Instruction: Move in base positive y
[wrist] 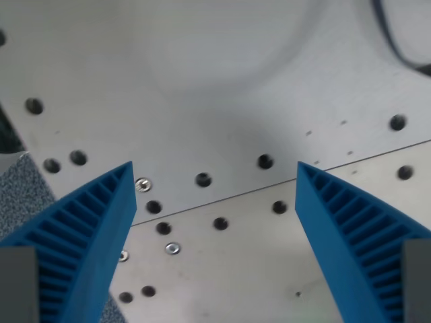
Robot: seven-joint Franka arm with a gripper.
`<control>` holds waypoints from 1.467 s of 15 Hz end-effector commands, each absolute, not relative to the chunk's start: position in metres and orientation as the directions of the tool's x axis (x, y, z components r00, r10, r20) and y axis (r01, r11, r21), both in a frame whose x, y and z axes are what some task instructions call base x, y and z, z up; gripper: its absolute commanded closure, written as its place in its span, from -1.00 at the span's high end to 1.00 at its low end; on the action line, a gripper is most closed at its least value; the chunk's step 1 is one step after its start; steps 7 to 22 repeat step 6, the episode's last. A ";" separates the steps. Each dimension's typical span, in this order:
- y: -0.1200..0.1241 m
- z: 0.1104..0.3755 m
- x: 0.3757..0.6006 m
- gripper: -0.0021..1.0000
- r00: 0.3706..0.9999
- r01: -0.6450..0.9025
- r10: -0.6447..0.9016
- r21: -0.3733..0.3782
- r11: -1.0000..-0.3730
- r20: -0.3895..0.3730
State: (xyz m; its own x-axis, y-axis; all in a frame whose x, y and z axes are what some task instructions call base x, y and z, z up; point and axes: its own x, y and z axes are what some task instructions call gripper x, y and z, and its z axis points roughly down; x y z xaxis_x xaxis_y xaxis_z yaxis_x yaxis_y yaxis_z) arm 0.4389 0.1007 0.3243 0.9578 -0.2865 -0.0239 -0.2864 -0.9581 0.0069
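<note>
Hand (215,168) spread wide above metal plate (222,81)

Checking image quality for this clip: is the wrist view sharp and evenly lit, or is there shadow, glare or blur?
Wrist view: a broad soft shadow darkens the metal plate near the top; no harsh glare; holes and the open gripper look fairly sharp; a dark cable at the wrist view's right is soft.

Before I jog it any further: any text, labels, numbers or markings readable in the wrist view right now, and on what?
None: no text, label, brand, number or sign shows in the wrist view.
The metal plate bears only holes and screw heads.
The blue fingers of the open gripper are ribbed but unmarked.
The dark cable at the wrist view's upper right carries no legible print.
</note>
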 end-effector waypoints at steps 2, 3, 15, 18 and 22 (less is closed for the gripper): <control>0.120 0.329 0.427 1.00 0.952 -0.305 -0.305 0.004 -0.952 -0.003; 0.125 0.329 0.426 1.00 0.952 -0.305 -0.305 0.004 -0.952 -0.003; 0.142 0.329 0.423 1.00 0.952 -0.305 -0.305 0.004 -0.952 -0.003; 0.142 0.329 0.423 1.00 0.952 -0.305 -0.305 0.004 -0.952 -0.003; 0.142 0.329 0.423 1.00 0.952 -0.305 -0.305 0.004 -0.952 -0.003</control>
